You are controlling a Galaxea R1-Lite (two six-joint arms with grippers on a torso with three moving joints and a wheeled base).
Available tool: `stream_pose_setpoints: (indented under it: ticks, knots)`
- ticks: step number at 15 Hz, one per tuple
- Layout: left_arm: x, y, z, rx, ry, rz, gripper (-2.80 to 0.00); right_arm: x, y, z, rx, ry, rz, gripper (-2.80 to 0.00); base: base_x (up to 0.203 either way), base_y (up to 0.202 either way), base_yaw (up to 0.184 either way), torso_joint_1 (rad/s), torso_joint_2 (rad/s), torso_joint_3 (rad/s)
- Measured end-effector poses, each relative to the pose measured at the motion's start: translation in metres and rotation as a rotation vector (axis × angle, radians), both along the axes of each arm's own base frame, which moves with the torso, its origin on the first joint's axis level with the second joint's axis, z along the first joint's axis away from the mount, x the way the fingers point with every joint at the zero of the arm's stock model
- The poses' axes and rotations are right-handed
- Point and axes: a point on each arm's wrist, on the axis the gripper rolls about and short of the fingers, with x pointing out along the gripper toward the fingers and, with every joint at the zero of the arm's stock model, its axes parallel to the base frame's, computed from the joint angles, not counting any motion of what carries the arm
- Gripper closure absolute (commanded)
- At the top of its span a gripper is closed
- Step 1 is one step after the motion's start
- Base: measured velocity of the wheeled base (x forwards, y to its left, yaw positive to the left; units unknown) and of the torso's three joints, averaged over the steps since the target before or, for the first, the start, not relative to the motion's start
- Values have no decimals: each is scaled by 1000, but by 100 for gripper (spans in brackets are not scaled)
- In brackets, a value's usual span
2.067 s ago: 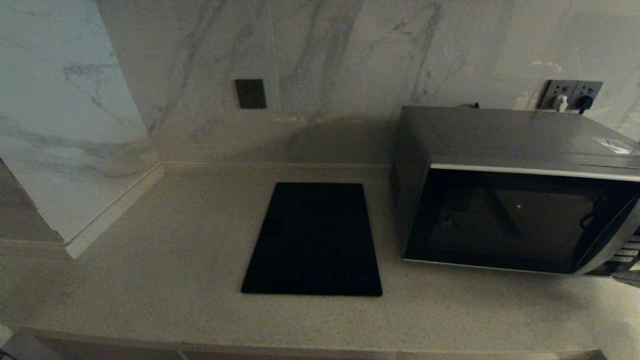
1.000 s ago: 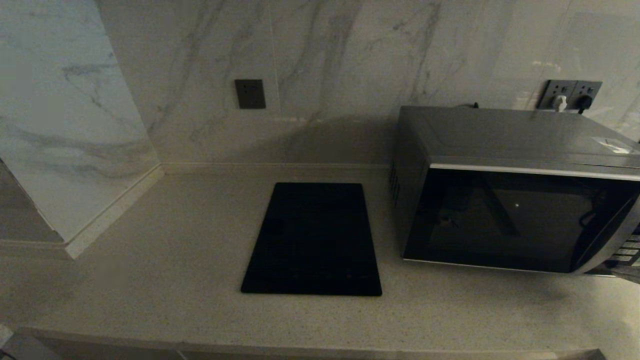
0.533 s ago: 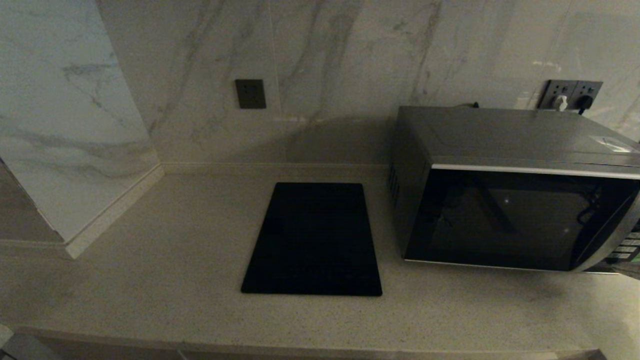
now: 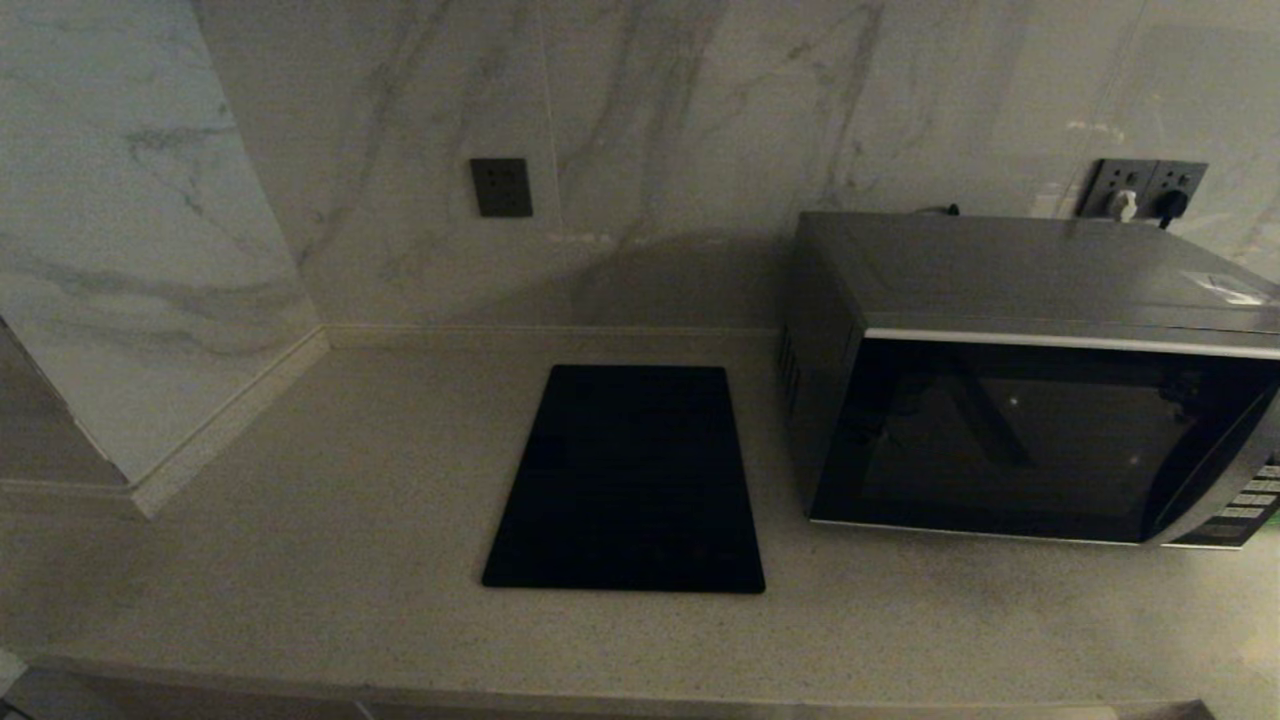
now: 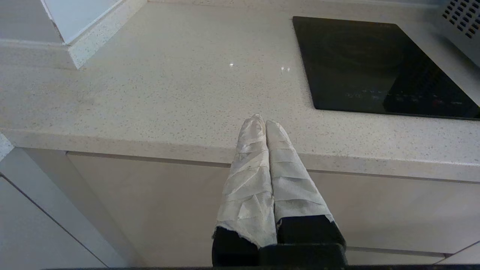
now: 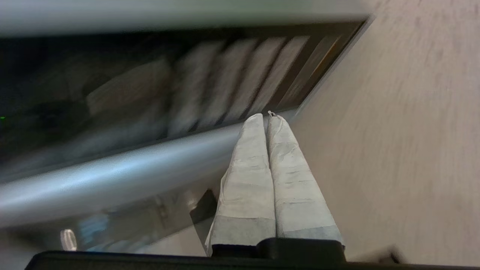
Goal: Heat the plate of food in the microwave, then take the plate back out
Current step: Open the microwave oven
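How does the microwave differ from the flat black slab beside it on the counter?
The microwave is a tall silver-grey box; the black slab lies flat and thin on the counter. The microwave is the larger and stands against the wall, while the slab sits nearer the counter's middle, to its left. The microwave has a keypad; the slab's top is plain. Both show dark glossy surfaces.

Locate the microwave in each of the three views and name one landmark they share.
Head view: the microwave stands at right on the countertop, door shut.
Left wrist view: only its vented side shows at the top right corner.
Right wrist view: its blurred keypad and silver trim fill the left.
Shared landmark: the speckled countertop.
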Motion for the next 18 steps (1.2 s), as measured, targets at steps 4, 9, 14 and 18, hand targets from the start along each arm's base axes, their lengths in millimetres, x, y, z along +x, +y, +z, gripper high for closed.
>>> stream_pose_setpoints:
  ticks: [4, 9, 14, 18]
  knots:
    - [0, 0, 0, 1, 0, 0, 0, -56, 38, 70, -145, -15, -38, 0, 0, 0, 0, 0, 0, 0]
    - [0, 0, 0, 0, 0, 0, 0, -124, 151, 95, -340, 235, -66, 0, 0, 0, 0, 0, 0, 0]
    - [0, 0, 0, 1, 0, 0, 0, -175, 257, 79, -567, 473, 95, 0, 0, 0, 0, 0, 0, 0]
    - [0, 0, 0, 0, 0, 0, 0, -220, 294, 91, -795, 222, 147, 0, 0, 0, 0, 0, 0, 0]
